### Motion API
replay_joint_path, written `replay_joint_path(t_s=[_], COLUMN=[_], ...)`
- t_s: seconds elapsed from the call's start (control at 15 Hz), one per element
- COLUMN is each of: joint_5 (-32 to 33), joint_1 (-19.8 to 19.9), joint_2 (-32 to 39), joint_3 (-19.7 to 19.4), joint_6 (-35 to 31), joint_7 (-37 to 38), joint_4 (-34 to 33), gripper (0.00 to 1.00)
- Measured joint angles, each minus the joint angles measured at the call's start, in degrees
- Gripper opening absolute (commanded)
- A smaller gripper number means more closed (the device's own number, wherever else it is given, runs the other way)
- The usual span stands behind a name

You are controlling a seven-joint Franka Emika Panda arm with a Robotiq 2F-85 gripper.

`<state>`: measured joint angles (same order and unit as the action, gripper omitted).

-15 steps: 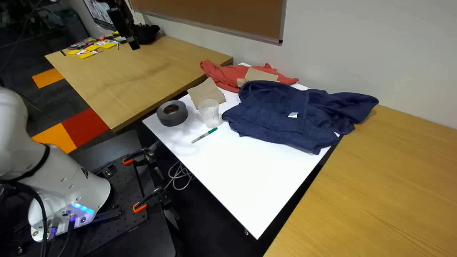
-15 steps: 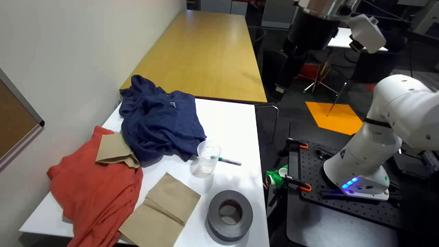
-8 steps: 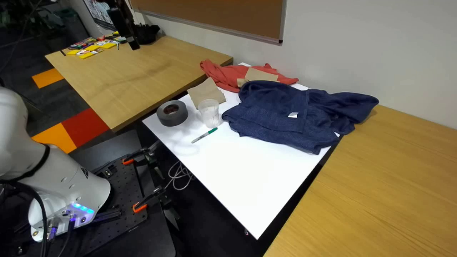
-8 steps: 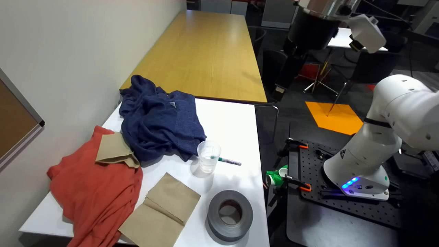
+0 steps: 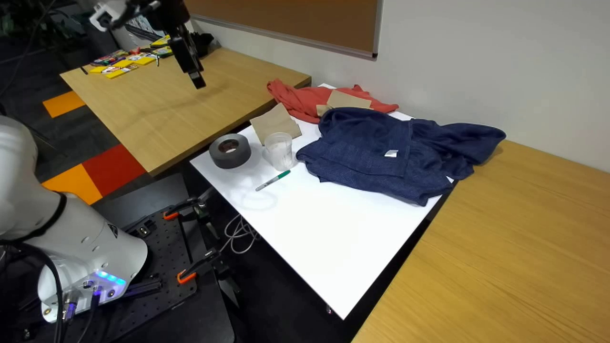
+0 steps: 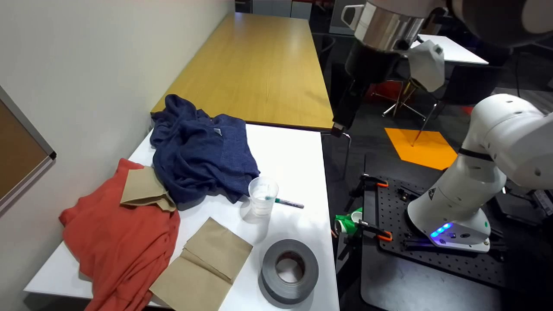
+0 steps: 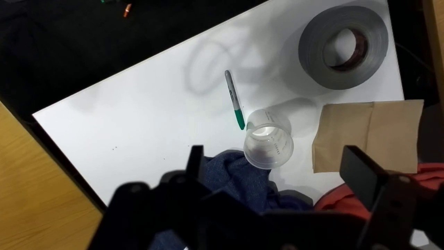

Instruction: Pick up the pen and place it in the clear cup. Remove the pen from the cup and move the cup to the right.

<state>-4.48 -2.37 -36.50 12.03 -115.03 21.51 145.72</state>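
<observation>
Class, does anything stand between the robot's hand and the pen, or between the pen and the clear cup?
Nothing visible does: in the wrist view the pen lies uncovered in front of the open hand, with its green cap close beside the upright, open-topped clear cup.

bare tabletop (image 7: 138,114) alongside the pen (image 7: 233,93), clear cup (image 7: 269,143) crowding its green end, blue garment (image 5: 371,155) near cup
</observation>
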Motion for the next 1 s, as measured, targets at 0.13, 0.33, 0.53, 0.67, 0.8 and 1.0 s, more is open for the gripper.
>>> replay_joint_path(t_s=[0.13,0.33,0.53,0.67,0.8,1.0], joint_5=[0.2,1.4,2.1,2.2,2.8,3.9], joint_1=[0.2,0.5,0.6,0.6,0.7,1.0], joint_2=[2.5,7.2,12.3,15.6,18.6,22.7], joint_3=[-1.4,-4.1,-6.0,-6.7,-6.9,-7.0], joint_6=[-4.0,-10.8,-16.6,-19.8,-22.9,-26.4], joint_7=[-2.9,-7.8,-11.8,-13.3,-13.5,-13.2], joint_4=[2.0,4.3,5.5,5.9,6.2,6.7], gripper=[1.00,1.00,1.00,1.00,1.00,1.00])
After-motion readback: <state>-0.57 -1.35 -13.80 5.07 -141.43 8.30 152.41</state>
